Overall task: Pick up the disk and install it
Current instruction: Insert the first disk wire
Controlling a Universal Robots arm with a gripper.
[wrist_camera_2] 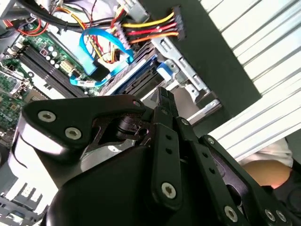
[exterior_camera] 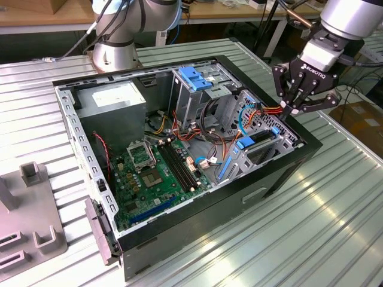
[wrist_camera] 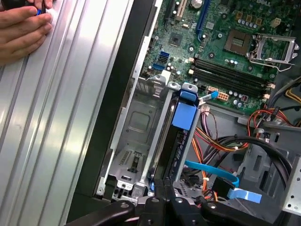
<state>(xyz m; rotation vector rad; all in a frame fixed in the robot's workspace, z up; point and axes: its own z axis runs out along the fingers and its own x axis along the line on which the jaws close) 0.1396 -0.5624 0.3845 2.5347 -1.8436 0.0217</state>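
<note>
The disk [exterior_camera: 258, 150] stands on edge in the metal bay at the corner of the open computer case [exterior_camera: 281, 179] on the exterior view's right, with blue carrier rails at its edges. In the first wrist view the disk [wrist_camera: 181, 136] sits in a slot of that bay with its blue tab showing. The disk [wrist_camera_2: 136, 77] shows as a dark edge with a blue rail in the second wrist view. My gripper [exterior_camera: 292, 112] hovers just above and beyond the bay, shut with nothing between its fingers. Its closed tips [wrist_camera_2: 162, 96] point down at the disk's end [wrist_camera: 162, 187].
Loose orange, yellow and blue cables [exterior_camera: 254, 113] lie beside the bay. Inside the case are the motherboard [exterior_camera: 155, 173], a grey power-supply box [exterior_camera: 114, 98] and a drive cage with a blue handle [exterior_camera: 197, 78]. A grey fixture [exterior_camera: 30, 209] stands at the exterior view's left. A person's hand [wrist_camera: 23, 28] rests on the ribbed table.
</note>
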